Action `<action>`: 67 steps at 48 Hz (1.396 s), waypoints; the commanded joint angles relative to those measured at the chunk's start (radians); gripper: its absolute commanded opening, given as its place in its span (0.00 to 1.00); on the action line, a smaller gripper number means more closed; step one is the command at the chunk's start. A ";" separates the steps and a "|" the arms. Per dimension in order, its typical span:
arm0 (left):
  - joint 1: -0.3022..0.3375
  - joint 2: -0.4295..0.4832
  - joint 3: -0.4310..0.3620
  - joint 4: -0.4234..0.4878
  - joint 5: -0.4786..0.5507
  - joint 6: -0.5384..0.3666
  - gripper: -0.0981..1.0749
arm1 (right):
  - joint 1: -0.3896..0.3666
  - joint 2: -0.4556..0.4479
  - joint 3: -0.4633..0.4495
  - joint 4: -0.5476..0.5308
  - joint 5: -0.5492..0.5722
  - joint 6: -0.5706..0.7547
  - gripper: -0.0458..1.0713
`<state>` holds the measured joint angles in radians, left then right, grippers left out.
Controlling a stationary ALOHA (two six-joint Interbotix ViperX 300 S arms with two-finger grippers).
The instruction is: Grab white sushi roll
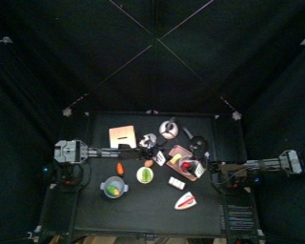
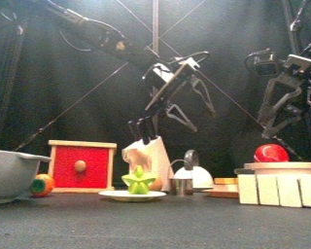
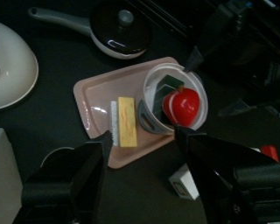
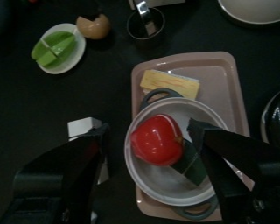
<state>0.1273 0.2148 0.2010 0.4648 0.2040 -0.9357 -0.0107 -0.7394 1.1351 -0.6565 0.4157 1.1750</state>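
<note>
black table, pink tray, white sushi roll

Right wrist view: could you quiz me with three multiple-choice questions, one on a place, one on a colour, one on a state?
1. Where is the red ball?
A. In the bowl on the tray
B. On the small white plate
C. On the bare table

2. What colour is the tray?
A. Blue
B. Pink
C. Green

3. How is the right claw?
A. Shut on the red ball
B. Shut on a spoon
C. Wide open

Answers:
1 A: the red ball sits inside the bowl.
2 B: the tray is pale pink.
3 C: the right claw has its jaws far apart, and the white sushi roll lies ungripped.
</note>
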 commanded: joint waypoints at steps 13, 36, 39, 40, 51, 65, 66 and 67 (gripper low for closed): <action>0.006 -0.233 0.273 0.074 -0.199 0.003 0.87 | 0.054 0.008 -0.074 0.063 -0.124 0.000 0.94; 0.011 -0.528 0.601 0.268 -0.405 0.003 0.87 | 0.089 0.057 -0.074 0.179 -0.313 0.005 0.94; 0.011 -0.563 0.634 0.276 -0.431 0.003 0.87 | 0.086 0.072 -0.084 0.224 -0.319 0.002 0.94; 0.011 -0.575 0.646 0.281 -0.439 0.003 0.87 | 0.084 0.077 -0.089 0.239 -0.318 0.002 0.94; 0.014 -0.712 0.750 0.310 -0.483 0.026 0.87 | 0.092 0.156 -0.216 0.261 -0.207 0.000 0.94; 0.011 -0.862 0.839 0.285 -0.485 0.031 0.87 | 0.189 0.302 -0.443 0.267 0.247 -0.003 0.94; 0.011 -0.867 0.844 0.282 -0.485 0.031 0.87 | 0.202 0.311 -0.449 0.264 0.261 -0.003 0.94; 0.009 -0.870 0.847 0.279 -0.485 0.031 0.87 | 0.215 0.319 -0.451 0.262 0.270 -0.003 0.94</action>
<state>0.1381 -0.6381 1.0523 0.7563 -0.2746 -0.9081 0.1580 -0.4418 0.7363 -0.3896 0.6105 1.1735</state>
